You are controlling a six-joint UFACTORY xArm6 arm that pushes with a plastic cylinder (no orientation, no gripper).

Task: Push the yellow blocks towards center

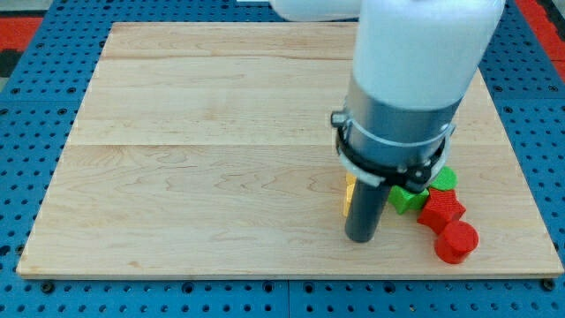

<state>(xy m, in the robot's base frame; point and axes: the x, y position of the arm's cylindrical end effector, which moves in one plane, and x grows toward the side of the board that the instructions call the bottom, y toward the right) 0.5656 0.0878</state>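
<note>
A pale wooden table (203, 150) made of joined planks fills most of the camera view, its grain running from the view's left to the view's right, with two faint seams across it. It rests on a blue pegboard-style surface (35, 97) dotted with holes, which shows along the left, bottom and right edges; red patches of the same kind of surface sit in the top corners. The left half of the table carries no blocks.

Right of centre, the arm (415, 79) comes down from the top of the view, white above and grey below, ringed by a dark clamp. There is no claw here to be spread or pinched: the arm ends in a dark rod, and my tip (362, 238) rests on the table near the lower edge.

A yellow block (349, 196) shows only as a thin sliver touching the rod's left side, mostly hidden behind it; its shape cannot be told. Just right of the rod lies a green block (405, 200), with another green block (444, 178) above it. Further right sit a red block (440, 210) and, nearest the bottom right corner, a red cylinder (456, 242), the cluster packed closely together.
</note>
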